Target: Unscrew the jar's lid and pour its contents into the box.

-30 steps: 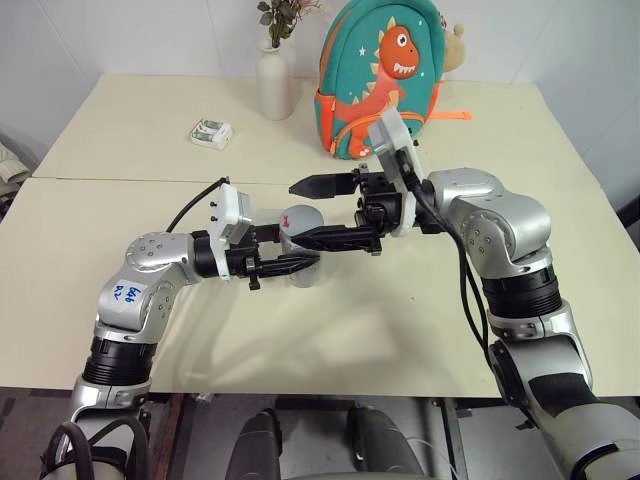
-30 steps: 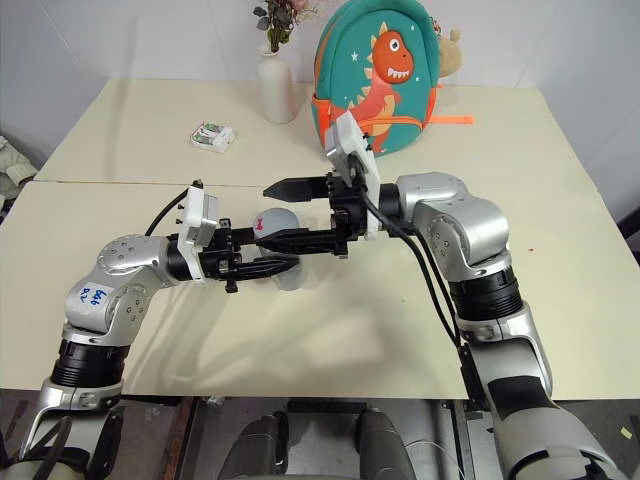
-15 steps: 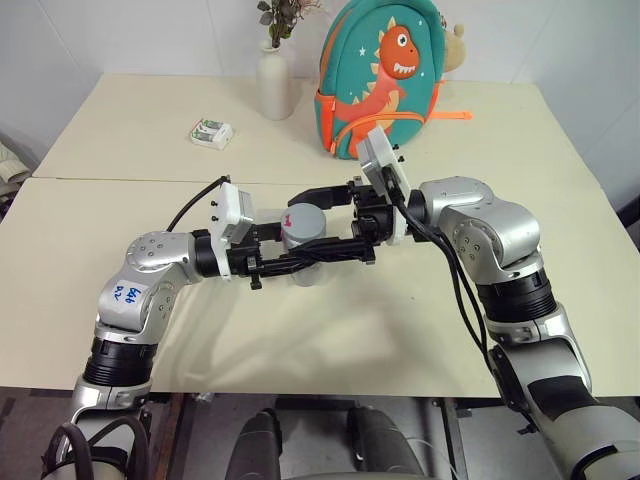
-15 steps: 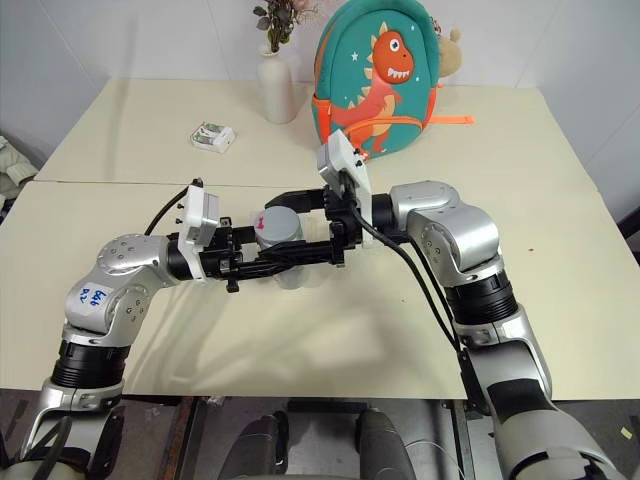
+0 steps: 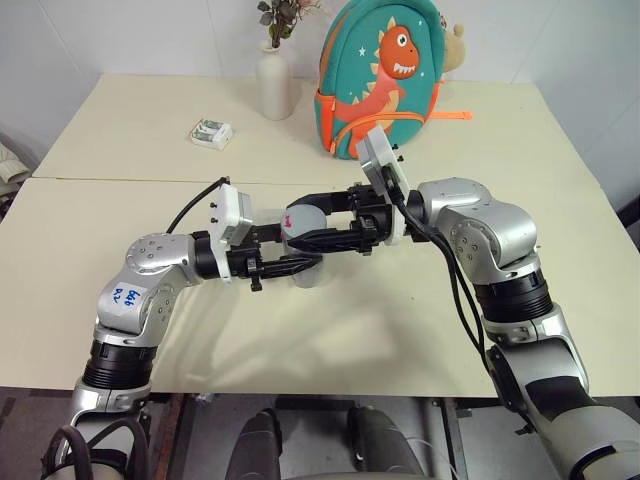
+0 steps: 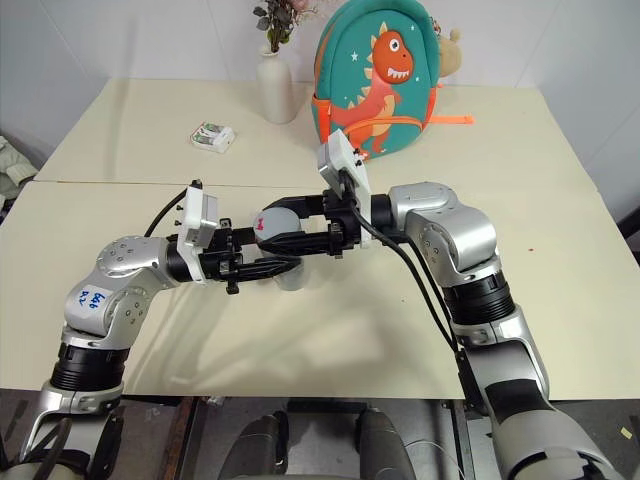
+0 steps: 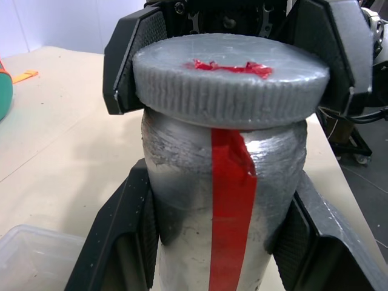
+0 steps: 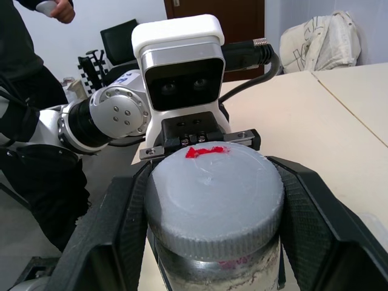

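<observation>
The jar [image 7: 224, 200], a small clear cylinder with a red strip down its side, stands upright over the near table [image 5: 400, 340], clamped around its body by the left gripper [image 5: 300, 264], whose black fingers [image 7: 121, 230] press against both sides of the glass. Its grey ribbed lid [image 7: 230, 82], marked with a smear of red on top, is still seated on the jar. The right gripper [image 5: 310, 228], reaching in from the opposite side, now has its two fingers [image 8: 115, 224] drawn in against the rim of the lid, one on each side. A second ago those same fingers stood wide apart, well clear of the cap; half a second ago they had bracketed it without touching. The left arm has not shifted across the three moments, and the jar sits where it did. A corner of the clear box [image 7: 36, 257] shows just beside the jar in the left wrist view. Farther back on the second table stand a white vase [image 5: 274, 85], a small white-green packet [image 5: 211, 132] and a teal dinosaur backpack [image 5: 385, 75]. A person's dark sleeve [image 8: 24, 48] shows in the right wrist view.
</observation>
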{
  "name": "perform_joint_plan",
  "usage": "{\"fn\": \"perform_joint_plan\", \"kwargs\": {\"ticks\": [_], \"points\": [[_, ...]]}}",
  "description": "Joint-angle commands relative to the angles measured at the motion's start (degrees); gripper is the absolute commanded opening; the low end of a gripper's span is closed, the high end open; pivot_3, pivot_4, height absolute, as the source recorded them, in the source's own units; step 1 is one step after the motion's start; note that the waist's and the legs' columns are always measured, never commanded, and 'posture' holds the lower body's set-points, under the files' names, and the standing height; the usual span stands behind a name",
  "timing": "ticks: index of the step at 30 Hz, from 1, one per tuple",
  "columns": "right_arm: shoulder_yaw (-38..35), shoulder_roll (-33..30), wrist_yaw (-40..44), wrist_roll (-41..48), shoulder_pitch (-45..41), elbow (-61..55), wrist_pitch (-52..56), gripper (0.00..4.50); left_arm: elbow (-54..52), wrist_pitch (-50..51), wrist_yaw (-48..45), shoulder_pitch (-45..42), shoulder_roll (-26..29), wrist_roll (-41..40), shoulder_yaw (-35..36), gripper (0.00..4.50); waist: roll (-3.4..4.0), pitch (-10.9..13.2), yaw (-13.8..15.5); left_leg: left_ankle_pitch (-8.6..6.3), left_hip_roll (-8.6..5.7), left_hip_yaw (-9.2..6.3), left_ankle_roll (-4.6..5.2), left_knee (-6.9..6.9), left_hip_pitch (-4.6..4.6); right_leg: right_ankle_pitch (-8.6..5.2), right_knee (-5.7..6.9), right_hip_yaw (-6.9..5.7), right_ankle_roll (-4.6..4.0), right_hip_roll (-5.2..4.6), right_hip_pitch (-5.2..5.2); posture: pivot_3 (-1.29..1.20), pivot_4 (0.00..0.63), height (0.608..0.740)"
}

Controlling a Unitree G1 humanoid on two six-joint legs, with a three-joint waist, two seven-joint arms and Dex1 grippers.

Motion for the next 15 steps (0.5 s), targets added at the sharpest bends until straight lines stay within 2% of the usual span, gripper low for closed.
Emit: {"fn": "perform_joint_plan", "kwargs": {"ticks": [1,10,15], "points": [[-4.0,1.2,-0.1,5.9,-1.4,-2.9,3.3,2.59,-1.7,-0.6,0.1,0.5,0.1,-0.7,0.5,2.01,0.0,0.0,0.0,0.0,0.0,0.0,0.0,0.0,0.0,0.0,0.0,0.0,0.0,0.0,0.0,0.0,0.15,0.74],[-9.9,3.0,-5.0,14.3,-3.2,-2.6,12.3,2.59,-1.8,-0.7,0.3,0.8,0.3,-1.2,0.2,2.01,0.0,0.0,0.0,0.0,0.0,-0.01,0.0,0.0,0.0,0.0,0.01,0.01,-0.01,0.0,0.0,0.0,0.15,0.74],[-11.0,1.8,-8.1,10.6,-1.2,-2.9,6.2,2.59,-2.4,-0.4,0.6,0.9,0.7,-1.6,0.8,2.01,0.0,0.0,0.0,0.0,0.0,-0.01,0.0,0.0,0.0,0.0,0.0,0.01,-0.01,0.0,0.0,0.0,0.15,0.74]]}}
